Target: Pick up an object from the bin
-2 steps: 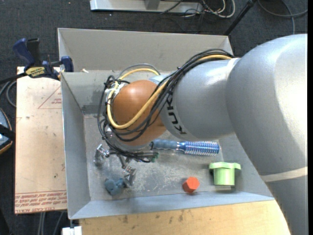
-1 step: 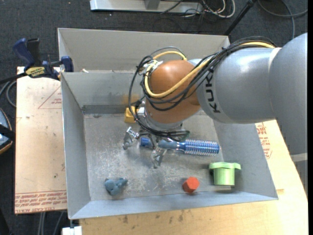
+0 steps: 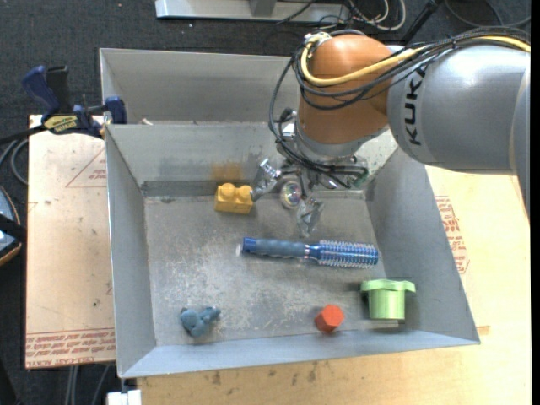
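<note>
**Claw beside the blue brush**

I have the claw [image 3: 294, 197] down in the bin [image 3: 126, 243], and I cannot tell whether it is wide or narrow. The blue brush [image 3: 308, 251] lies flat just below it in the camera view. A yellow block [image 3: 234, 198] sits near its left. A green spool [image 3: 388, 299] and an orange piece [image 3: 330, 318] lie well apart from it.

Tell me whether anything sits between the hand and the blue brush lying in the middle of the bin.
Nothing visible does. The hand hangs just behind the blue brush, with only bare bin floor between them. The yellow block lies off to one side, and the green cap sits beyond the brush, near the front wall.
</note>
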